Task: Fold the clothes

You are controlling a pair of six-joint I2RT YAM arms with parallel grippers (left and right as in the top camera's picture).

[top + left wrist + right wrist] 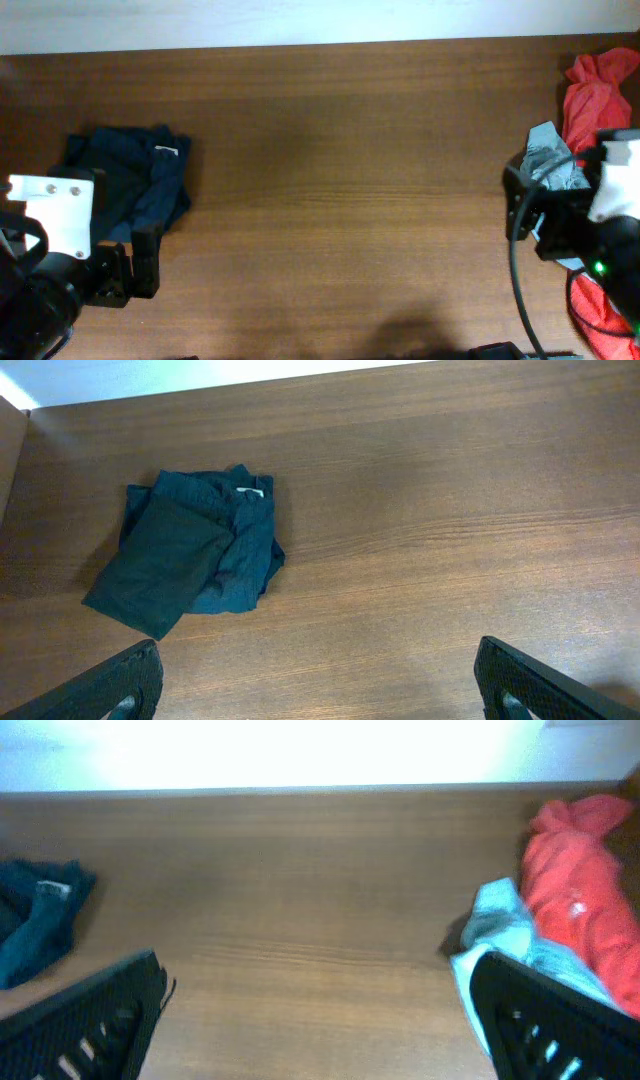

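Note:
A dark teal garment (130, 180) lies roughly folded at the table's left; it also shows in the left wrist view (190, 555) and at the left edge of the right wrist view (40, 920). A red garment (595, 95) and a light grey-blue garment (555, 160) lie crumpled at the right edge, and both show in the right wrist view, red (580, 880) and grey-blue (500, 935). My left gripper (130, 262) (320, 685) is open and empty, just in front of the teal garment. My right gripper (530, 215) (320, 1020) is open and empty, beside the grey-blue garment.
The wooden table (350, 200) stretches between the two piles. More red cloth (600, 310) lies at the front right under the right arm. A pale wall (300, 20) borders the table's far edge.

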